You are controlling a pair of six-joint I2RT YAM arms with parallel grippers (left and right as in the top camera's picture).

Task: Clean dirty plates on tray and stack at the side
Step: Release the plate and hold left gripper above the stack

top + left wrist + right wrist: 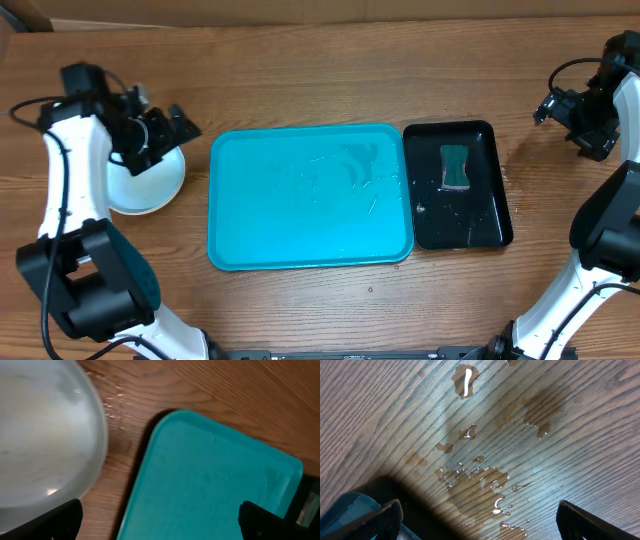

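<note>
Overhead shows a sponge (456, 167) in the black tray (485, 225); the right wrist view reveals puddles (480, 480) on the bench (380, 410). Left jaws and right jaws gape, empty.

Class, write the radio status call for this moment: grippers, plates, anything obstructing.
Left gripper open above plates, beside tray. Right gripper open, empty. Water pooled on table, nothing blocking.

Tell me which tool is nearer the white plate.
Left. The left tool hangs open over the white plate, which lies beside the turquoise tray. The right tool is across the table, beyond both the turquoise tray and the black tray.
</note>
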